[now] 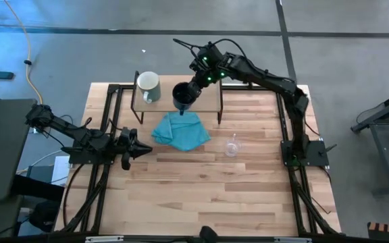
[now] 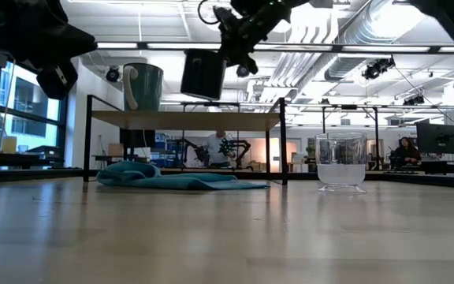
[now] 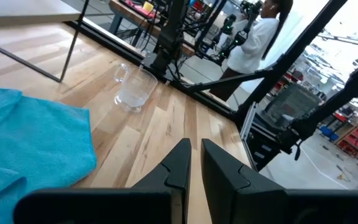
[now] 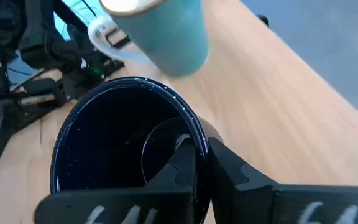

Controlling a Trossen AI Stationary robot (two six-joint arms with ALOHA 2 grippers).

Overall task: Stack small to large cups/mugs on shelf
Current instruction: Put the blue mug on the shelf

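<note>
1. Nearest the low camera is the bare wooden worktop (image 2: 227, 237); the clear glass cup (image 2: 341, 162) stands upright on it, well apart from everything else, toward the worktop's right edge
2. A crumpled teal cloth (image 1: 180, 130) lies on the worktop just in front of the shelf (image 1: 211, 100), to the left of the glass cup; its far edge reaches under the shelf's front edge
3. The shelf stands at the worktop's far edge. The pale white-green mug (image 1: 148, 86) sits upright on the shelf's left end, handle toward the front
4. The right gripper (image 4: 202, 163) holds the black mug (image 1: 183, 96) in the air above the shelf's front edge, about mid-length, clear of the board. Its jaws pinch the mug's wall at the rim, one finger inside and one outside; the mug's mouth faces up
5. In the right wrist view the white-green mug (image 4: 160, 28) shows just beyond the black mug's rim, the two near each other but not touching
6. The left gripper (image 1: 140, 150) waits in the air near the worktop's left edge, jaws nearly pressed together with only a thin slit between them, holding nothing, pointing toward the cloth
7. Beyond the table a person (image 3: 253, 43) in a white top stands in the room
</note>
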